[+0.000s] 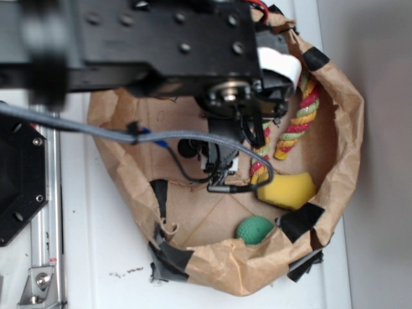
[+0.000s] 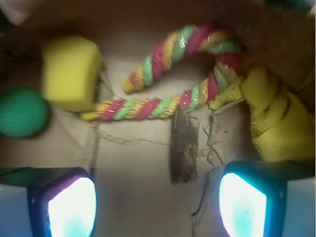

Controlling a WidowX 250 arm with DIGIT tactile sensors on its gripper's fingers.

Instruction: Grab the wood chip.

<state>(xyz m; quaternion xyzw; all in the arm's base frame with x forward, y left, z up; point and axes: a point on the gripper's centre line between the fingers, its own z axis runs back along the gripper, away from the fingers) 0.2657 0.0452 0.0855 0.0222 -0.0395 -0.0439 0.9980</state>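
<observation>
The wood chip (image 2: pixel 184 146) is a dark brown rough sliver lying flat on the brown paper floor in the wrist view, its far end touching the rope. My gripper (image 2: pixel 157 205) is open above the paper, its two glowing pads wide apart, and the chip's near end lies just beyond the gap, closer to the right pad (image 2: pixel 243 205). Nothing is between the pads. In the exterior view the arm and gripper (image 1: pixel 222 168) hang over the paper bowl (image 1: pixel 347 129) and hide the wood chip.
A striped rope (image 2: pixel 168 74) curls just past the chip, with a yellow cloth-like toy (image 2: pixel 276 118) at the right of the wrist view. A yellow sponge (image 2: pixel 69 74) and a green ball (image 2: pixel 22 112) sit at the left of that view. The paper bowl's raised taped walls (image 1: pixel 244 273) ring everything.
</observation>
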